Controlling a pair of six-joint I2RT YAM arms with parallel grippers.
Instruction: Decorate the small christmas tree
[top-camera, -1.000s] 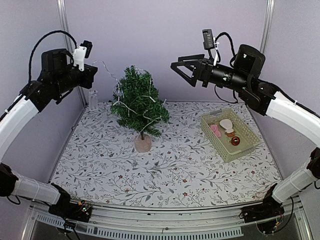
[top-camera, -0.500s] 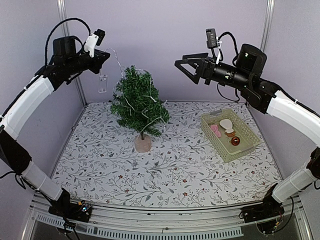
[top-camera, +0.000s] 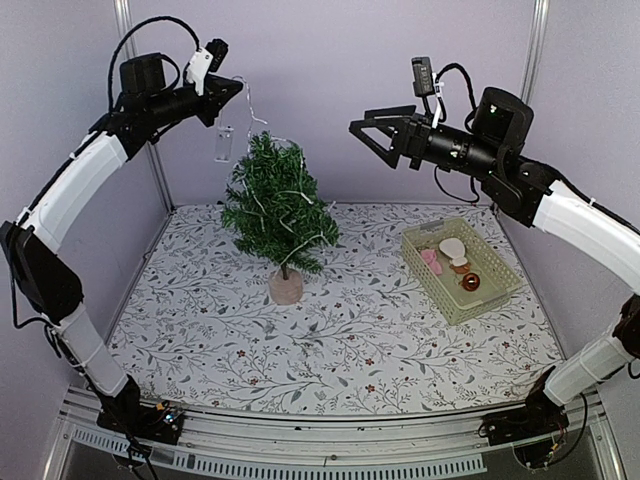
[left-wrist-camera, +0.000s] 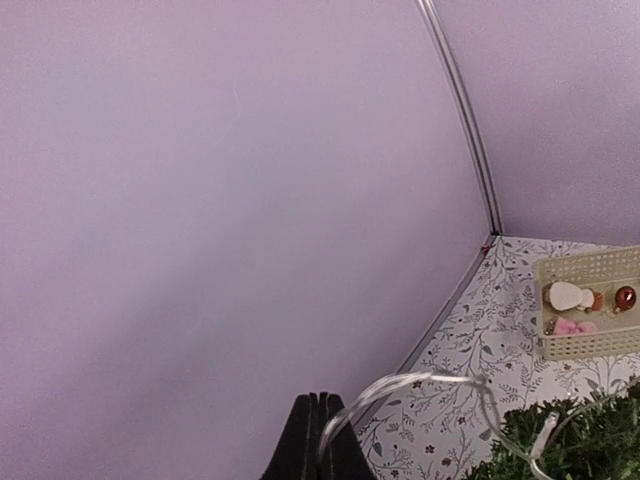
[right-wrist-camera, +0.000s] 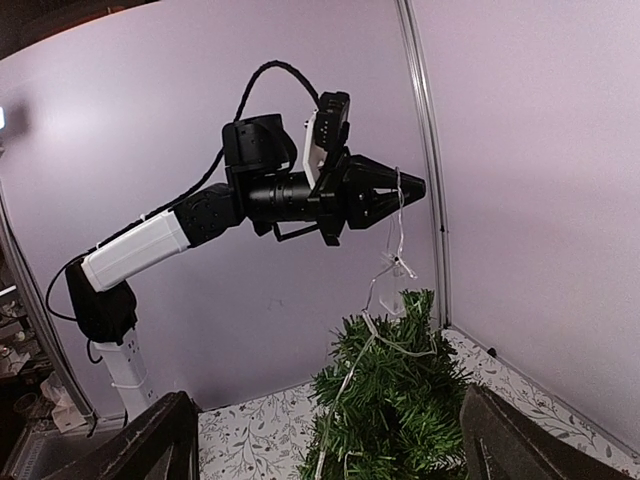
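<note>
We see the small christmas tree (top-camera: 280, 205) standing upright on its pale round base (top-camera: 286, 287), on the flower-patterned bench (top-camera: 350, 350) a little toward 9 o'clock from the middle. A string of lights (top-camera: 250, 112) is draped loosely over its branches and rises from the crown toward 11 o'clock.

The left pincer (top-camera: 235, 88) hangs high above the bench, up at 11 o'clock from the treetop. Its 2 fingers (left-wrist-camera: 318, 440) are pressed together on the thin wire. From the right wrist we see the wire drop from the very tip of that pincer (right-wrist-camera: 410, 187) down into the needles. A small clear tag (top-camera: 224, 145) dangles on the wire just beside the treetop (possibly a switch or battery case, though we cannot make it out).

The right pincer (top-camera: 358, 122) is in the air at 2 o'clock from the treetop, well apart from it. It points toward the tree with its jaws spread wide and nothing between them.

At 3 o'clock on the bench sits a pale yellow mesh basket (top-camera: 480, 300), turned at a slant. In it we count 4 ornaments: 1 white (top-camera: 452, 247), 1 pink (top-camera: 430, 260), 1 small orange-tan and 1 brown ball (top-camera: 470, 283).
</note>
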